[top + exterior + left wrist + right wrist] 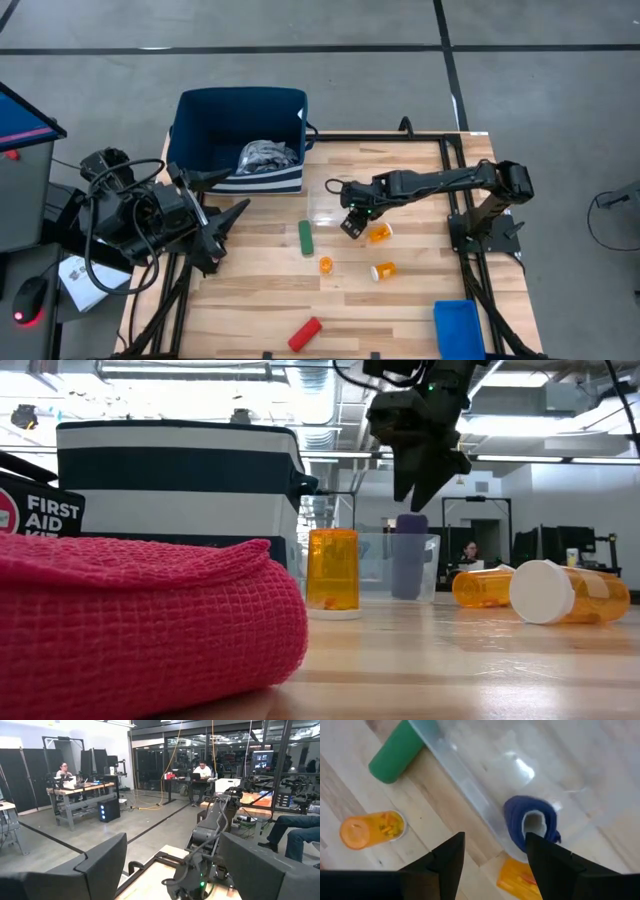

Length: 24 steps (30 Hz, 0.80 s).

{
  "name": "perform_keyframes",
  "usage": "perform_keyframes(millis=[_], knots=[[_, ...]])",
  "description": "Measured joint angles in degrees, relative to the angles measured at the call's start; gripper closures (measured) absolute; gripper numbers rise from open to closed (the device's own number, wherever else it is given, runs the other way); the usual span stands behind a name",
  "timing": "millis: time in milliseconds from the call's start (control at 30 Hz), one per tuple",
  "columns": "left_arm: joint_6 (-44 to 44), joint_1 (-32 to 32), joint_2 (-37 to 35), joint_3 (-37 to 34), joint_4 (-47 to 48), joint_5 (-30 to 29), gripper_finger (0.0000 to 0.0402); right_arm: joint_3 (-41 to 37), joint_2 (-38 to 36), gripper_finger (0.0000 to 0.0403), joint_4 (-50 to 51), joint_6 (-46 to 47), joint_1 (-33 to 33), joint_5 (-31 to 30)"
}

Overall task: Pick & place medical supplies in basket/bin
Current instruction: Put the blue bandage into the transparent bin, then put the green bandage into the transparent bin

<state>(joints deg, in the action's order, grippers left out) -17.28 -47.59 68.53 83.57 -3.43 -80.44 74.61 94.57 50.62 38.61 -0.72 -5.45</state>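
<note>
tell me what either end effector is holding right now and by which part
Nothing is held. The right end effector hangs open above the purple roll in the clear tray. The left end effector waits open at the table's left edge.

Red roll (130, 625) cropped, blurred

We found the navy fabric basket (238, 130) at the table's far left corner, white stripes at its base, with the grey-blue patterned cloth bundle (266, 156) lying inside it. A green cylinder (305, 238) lay on its side near the table's middle. One small orange pill bottle (326, 265) stood upright just beside it; two more lay on their sides, one (380, 234) beside the clear tray and one (383, 271) with a white cap nearer the front. A purple cylinder (530, 822) stood in the tray's corner. We saw a red cylinder (304, 333) lying at the front edge, and the small bright-blue bin (458, 327) at the front right corner.
</note>
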Motion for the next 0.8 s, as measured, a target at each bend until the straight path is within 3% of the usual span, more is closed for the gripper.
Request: perform_keyframes(millis=[500,800], knots=[[0.0,0.0,0.1,0.0,1.1,0.0,0.0092,0.0,-2.6,0.0198,0.2,0.0,-1.1,-0.6],[-0.2,-0.2,0.1,0.0,2.2,-0.9,0.0092,0.0,-9.0,0.0198,-6.5,2.2,4.0,-0.6]])
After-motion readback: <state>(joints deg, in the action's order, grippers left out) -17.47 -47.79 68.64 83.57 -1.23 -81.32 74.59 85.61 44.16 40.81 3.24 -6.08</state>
